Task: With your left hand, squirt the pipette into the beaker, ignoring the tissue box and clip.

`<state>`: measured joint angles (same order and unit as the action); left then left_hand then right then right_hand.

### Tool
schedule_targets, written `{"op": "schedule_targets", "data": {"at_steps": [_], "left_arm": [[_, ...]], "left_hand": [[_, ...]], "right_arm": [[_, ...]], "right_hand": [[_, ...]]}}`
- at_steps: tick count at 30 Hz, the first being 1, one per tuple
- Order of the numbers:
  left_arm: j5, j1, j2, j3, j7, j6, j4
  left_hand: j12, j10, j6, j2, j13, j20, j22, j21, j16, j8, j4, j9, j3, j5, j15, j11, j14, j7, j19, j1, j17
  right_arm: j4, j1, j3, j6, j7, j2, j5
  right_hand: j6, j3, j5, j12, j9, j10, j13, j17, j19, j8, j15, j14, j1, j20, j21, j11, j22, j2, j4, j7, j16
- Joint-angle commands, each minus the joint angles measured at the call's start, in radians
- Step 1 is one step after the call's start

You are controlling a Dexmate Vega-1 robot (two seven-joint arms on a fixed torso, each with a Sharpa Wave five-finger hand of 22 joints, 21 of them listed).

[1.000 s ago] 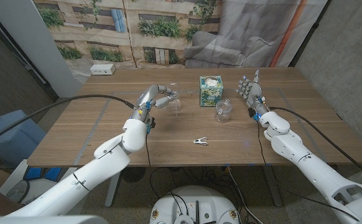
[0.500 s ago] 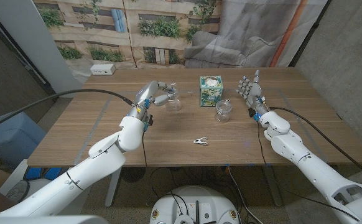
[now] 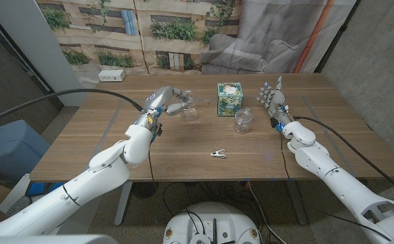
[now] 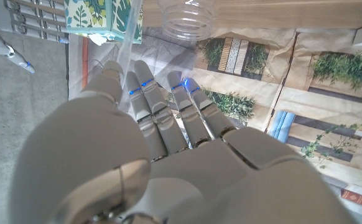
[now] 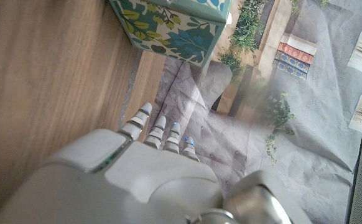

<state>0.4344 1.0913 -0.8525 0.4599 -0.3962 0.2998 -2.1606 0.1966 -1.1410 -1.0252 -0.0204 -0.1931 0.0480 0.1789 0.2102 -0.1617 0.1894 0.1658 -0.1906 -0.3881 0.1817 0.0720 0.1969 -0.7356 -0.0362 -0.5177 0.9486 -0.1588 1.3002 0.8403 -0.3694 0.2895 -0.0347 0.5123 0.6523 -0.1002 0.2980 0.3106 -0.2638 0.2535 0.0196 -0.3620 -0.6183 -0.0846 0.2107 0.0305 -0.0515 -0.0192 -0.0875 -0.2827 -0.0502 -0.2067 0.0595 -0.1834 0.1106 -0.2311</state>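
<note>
Pipette [image 4: 126, 37]: clear, pinched in left hand [image 3: 172, 102], raised over worktop [image 3: 116, 142] beside small clear cup [image 3: 191, 112]. Beaker [image 3: 243, 120]: upright, near tissue box [image 3: 228, 99]. Clip [image 3: 217, 154]: near front edge. Right hand [image 3: 272, 98]: upright, fingers spread, holding nothing.

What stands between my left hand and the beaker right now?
Nothing visible. The left hand, gripping the pipette, has the beaker just beyond its fingers. The tissue box and clip sit off to the side.
</note>
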Motion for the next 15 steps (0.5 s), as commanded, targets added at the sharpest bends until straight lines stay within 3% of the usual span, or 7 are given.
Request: {"op": "schedule_targets", "data": {"at_steps": [1,15], "left_arm": [[0.109,0.010,-0.047,-0.002,0.042,0.017,-0.015],[0.159,0.041,-0.082,-0.032,0.061,0.029,-0.001]], "left_hand": [[0.004,0.024,0.006,-0.006,-0.004,0.001,0.005,-0.003,-0.005,-0.001,0.001,-0.003,-0.004,0.006,0.134,0.018,0.008,-0.004,0.010,-0.002,-0.003],[0.002,0.037,0.018,-0.007,-0.004,0.002,0.005,-0.005,-0.004,-0.003,0.002,-0.003,-0.009,0.007,0.132,0.018,0.020,-0.006,0.018,-0.002,-0.002]], "right_arm": [[-0.001,0.000,0.000,0.001,0.001,-0.001,-0.001],[0.000,0.000,0.000,0.001,0.001,0.000,-0.001]], "right_hand": [[0.003,0.008,0.005,-0.002,0.001,-0.001,-0.003,-0.004,-0.004,0.007,0.086,-0.006,0.000,0.001,-0.006,0.000,-0.005,0.058,0.001,0.008,-0.006],[0.003,0.008,0.005,-0.002,0.001,0.000,-0.003,-0.004,-0.004,0.007,0.085,-0.006,0.000,0.001,-0.006,0.000,-0.005,0.058,0.001,0.009,-0.006]]}}
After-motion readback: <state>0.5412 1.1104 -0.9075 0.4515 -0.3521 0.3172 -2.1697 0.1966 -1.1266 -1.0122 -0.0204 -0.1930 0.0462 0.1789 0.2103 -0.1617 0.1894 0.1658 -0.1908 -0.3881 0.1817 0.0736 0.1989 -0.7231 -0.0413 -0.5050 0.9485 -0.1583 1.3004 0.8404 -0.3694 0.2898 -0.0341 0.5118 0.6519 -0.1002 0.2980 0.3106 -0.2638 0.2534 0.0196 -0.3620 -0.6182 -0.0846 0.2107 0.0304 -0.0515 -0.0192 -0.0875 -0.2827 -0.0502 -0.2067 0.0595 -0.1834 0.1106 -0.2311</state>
